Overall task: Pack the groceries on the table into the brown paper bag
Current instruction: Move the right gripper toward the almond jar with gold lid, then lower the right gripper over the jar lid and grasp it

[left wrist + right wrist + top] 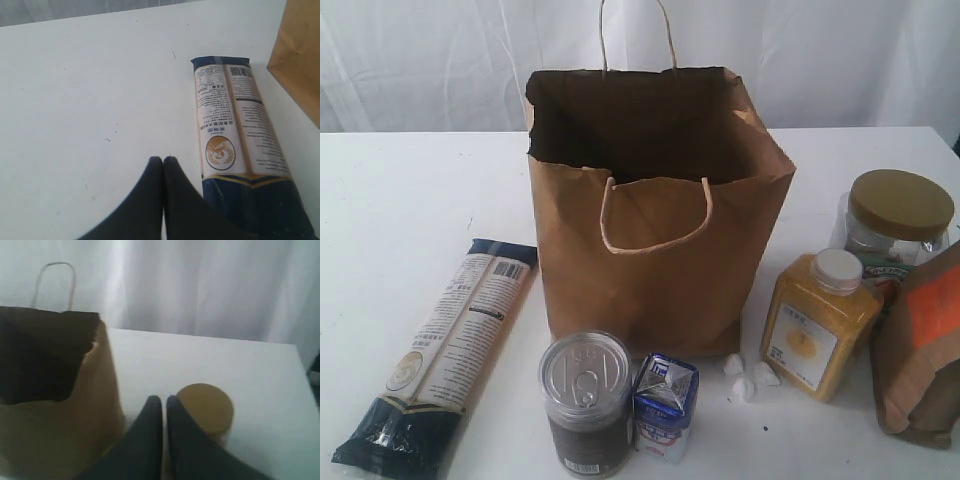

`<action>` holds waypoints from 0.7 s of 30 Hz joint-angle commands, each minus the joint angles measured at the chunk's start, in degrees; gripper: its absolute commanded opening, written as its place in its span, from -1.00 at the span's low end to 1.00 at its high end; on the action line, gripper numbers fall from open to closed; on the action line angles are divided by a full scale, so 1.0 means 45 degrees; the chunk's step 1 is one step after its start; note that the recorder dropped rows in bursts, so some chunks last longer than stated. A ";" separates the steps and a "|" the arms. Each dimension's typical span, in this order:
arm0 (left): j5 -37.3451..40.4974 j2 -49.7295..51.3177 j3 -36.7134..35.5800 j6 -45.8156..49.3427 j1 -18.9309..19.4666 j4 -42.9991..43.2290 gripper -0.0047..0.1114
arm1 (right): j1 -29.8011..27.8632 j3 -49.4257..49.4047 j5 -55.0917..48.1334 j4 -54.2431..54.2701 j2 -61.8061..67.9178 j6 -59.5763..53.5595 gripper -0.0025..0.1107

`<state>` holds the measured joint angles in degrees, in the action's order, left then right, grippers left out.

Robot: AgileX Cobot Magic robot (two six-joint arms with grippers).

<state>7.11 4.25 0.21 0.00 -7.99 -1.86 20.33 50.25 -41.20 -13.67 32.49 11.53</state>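
The brown paper bag [650, 210] stands open on the table [410, 210], handles up. The long navy-cream packet [445, 350] lies flat at the left. In front of the bag stand the silver-topped can [585, 400] and the small blue-white carton [665, 405]. At the right are the yellow-grain bottle [818, 322], the gold-lidded jar [898, 225] and the brown pouch with orange label [925, 350]. No gripper shows in the exterior view. My left gripper [163, 161] is shut and empty, above the table beside the packet [235, 135]. My right gripper [162, 401] is shut and empty, above the table between the bag [55, 400] and the jar [206, 407].
Small white crumpled bits [745, 378] lie on the table in front of the bag, by the bottle. A white curtain [820, 60] hangs behind the table. The pouch sits at the right edge of the exterior view.
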 commanded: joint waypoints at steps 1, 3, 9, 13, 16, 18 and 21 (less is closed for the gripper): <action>0.0049 -0.0060 -0.0048 0.0000 0.0028 -0.0097 -0.92 | -0.0093 0.2174 -0.0967 -0.2588 0.2848 0.1381 -0.41; 0.0049 -0.0060 -0.0048 0.0000 0.0028 -0.0097 -0.92 | -0.0093 0.3005 -0.1827 -0.3103 0.4103 0.2129 0.01; 0.0049 -0.0060 -0.0048 0.0000 0.0028 -0.0097 -0.92 | -0.0435 0.4579 -0.3197 -0.4395 0.7530 0.4384 0.69; 0.0049 -0.0060 -0.0048 0.0000 0.0028 -0.0097 -0.92 | -0.1175 0.5146 -0.3312 -0.3678 0.8986 0.4833 0.69; 0.0049 -0.0060 -0.0048 0.0000 0.0028 -0.0097 -0.92 | -0.1618 0.5175 -0.3340 -0.3076 0.9654 0.4918 0.69; 0.0049 -0.0060 -0.0048 0.0000 0.0028 -0.0097 -0.92 | -0.1810 0.5175 -0.3346 -0.2914 1.0076 0.4747 0.69; 0.0049 -0.0060 -0.0048 0.0000 0.0028 -0.0097 -0.92 | -0.2008 0.5175 -0.3346 -0.2745 1.0701 0.4307 0.69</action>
<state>7.11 4.25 0.21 0.00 -7.99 -1.86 12.25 73.07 -55.79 -26.76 78.72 32.34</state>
